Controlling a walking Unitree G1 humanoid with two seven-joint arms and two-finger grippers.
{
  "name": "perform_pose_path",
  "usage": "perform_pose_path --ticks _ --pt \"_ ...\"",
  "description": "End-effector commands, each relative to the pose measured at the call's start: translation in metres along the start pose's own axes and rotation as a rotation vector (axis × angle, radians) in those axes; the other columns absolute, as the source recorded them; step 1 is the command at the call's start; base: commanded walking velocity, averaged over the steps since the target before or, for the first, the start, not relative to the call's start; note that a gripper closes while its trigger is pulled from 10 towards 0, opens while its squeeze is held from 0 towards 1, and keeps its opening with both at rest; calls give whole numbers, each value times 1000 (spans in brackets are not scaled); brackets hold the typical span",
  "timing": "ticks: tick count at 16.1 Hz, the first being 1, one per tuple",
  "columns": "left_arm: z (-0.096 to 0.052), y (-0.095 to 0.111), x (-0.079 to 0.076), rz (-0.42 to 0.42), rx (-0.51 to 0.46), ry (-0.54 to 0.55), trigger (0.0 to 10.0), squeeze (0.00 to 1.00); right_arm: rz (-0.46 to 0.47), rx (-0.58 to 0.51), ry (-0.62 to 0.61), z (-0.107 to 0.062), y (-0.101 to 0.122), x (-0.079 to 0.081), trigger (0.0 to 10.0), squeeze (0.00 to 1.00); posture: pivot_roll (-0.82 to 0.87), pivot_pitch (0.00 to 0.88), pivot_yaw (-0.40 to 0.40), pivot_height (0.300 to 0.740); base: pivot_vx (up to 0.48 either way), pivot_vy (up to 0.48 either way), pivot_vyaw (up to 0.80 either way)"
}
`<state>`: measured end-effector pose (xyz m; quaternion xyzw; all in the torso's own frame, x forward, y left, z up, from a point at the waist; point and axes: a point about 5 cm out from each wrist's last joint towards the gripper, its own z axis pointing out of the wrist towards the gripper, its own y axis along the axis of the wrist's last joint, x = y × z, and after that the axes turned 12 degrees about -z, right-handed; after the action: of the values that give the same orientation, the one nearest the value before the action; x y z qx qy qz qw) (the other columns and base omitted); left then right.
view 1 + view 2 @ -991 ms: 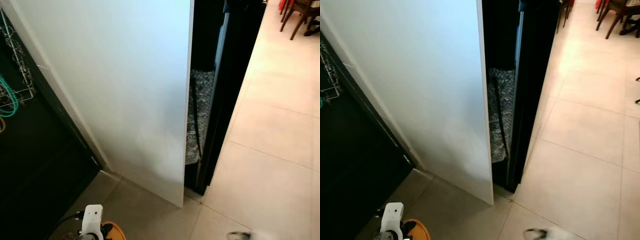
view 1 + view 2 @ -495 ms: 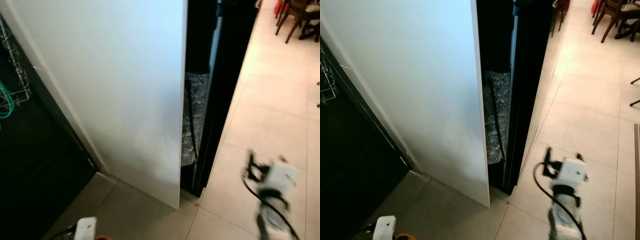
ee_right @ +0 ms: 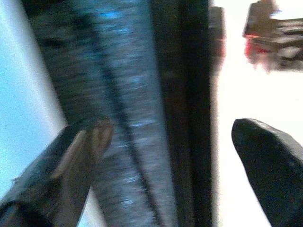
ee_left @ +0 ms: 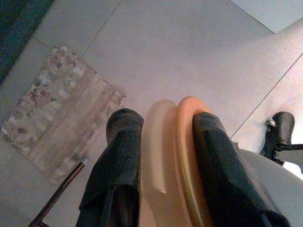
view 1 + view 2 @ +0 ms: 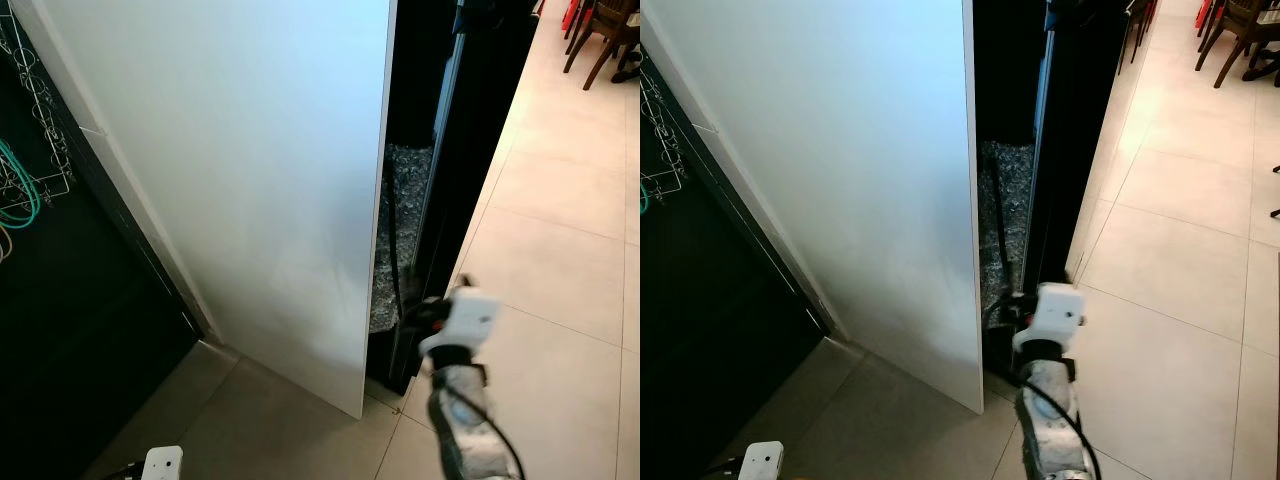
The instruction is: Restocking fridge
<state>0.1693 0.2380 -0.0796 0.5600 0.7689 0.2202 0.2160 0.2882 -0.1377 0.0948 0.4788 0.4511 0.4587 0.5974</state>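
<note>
right gripper (image 3: pixel 156 161) spread open at black fridge door (image 5: pixel 480 170) edge; heavy, rigid—hook edge. left gripper (image 4: pixel 161 161) clamps orange plate (image 4: pixel 173 156).

1. The right gripper (image 3: pixel 170 156) view is blurred; the dark edge (image 3: pixel 189 113) before it may be a door.
2. The orange object (image 4: pixel 175 156) is cut off by the frame.
3. The rack (image 5: pixel 25 150) is cropped.

We see our silver right arm (image 5: pixel 1045 415) with a white wrist block, a black cable, and long black fingers (image 3: pixel 265 165).
</note>
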Motion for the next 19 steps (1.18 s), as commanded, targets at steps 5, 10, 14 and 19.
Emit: perform_pose_path --ticks 5,10,14,19 --pt "-3 -5 11 -8 26 15 10000 0 -132 53 -46 8 0 -34 10000 0 -56 46 66 740 0 0 0" --pt "0 -5 -2 -6 23 -9 10000 0 -150 57 30 10 3 -23 10000 0 -58 51 68 740 0 0 0" --pt "2 -5 -16 -1 19 -28 10000 0 -148 52 62 8 5 -12 10000 0 -57 52 70 740 61 0 0" --pt "4 1 -21 2 6 -33 10000 0 -144 64 34 8 5 -15 10000 0 -55 50 69 740 266 0 0"
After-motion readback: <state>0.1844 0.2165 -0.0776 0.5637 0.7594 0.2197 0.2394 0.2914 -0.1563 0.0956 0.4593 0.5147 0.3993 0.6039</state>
